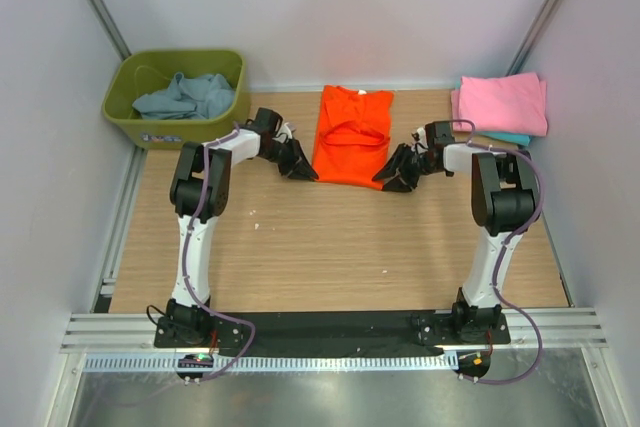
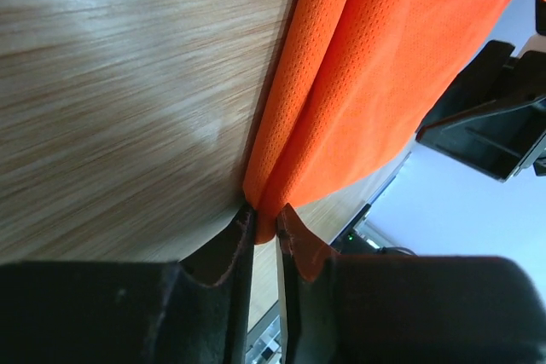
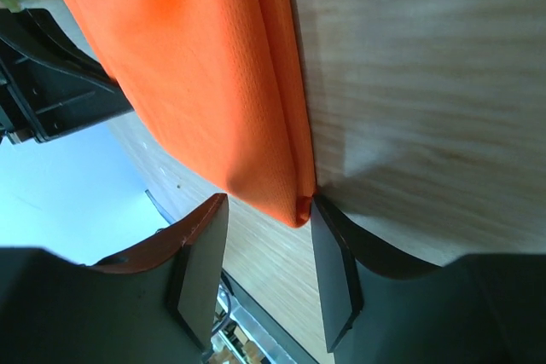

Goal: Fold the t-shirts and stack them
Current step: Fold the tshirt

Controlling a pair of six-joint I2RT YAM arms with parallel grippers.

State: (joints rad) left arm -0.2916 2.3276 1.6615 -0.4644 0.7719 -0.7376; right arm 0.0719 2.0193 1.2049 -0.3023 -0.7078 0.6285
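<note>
Orange t-shirt (image 1: 352,137) is the one in work. It lies flat on the bench (image 1: 330,257) as a long narrow panel with both sides turned in and its neck end away from the arm bases. The lengthwise fold looks done; the cross-fold isn't.

Left gripper (image 1: 300,169) is at the orange shirt's near-left corner. The left wrist view shows its fingers (image 2: 235,249) pinched together on the doubled hem edge.

Right gripper (image 1: 392,179) is at the near-right corner. Its fingers (image 3: 200,253) are apart, and the corner sits in the gap against one inner face, not clamped. So one corner is gripped and the other is only lined up.

Right of the orange shirt is a finished stack: a folded pink t-shirt (image 1: 502,102) on top, with the edge of a teal t-shirt (image 1: 512,137) showing beneath it.

Left of the orange shirt, an olive-green tub (image 1: 125,115) holds crumpled blue-grey t-shirt (image 1: 190,97) fabric, unfolded. Can't tell whether that's one shirt or more.

My read on status:
- Two shirts are folded and stacked.
- The orange one is roughly mid-fold.
- At least one shirt is untouched in the tub.
- Overall, about halfway.

Left to do:
- Close the right grip.
- Carry the near hem over toward the neck end.
- Move the orange shirt onto the pink one.
- Pull out and fold the tub contents.
</note>
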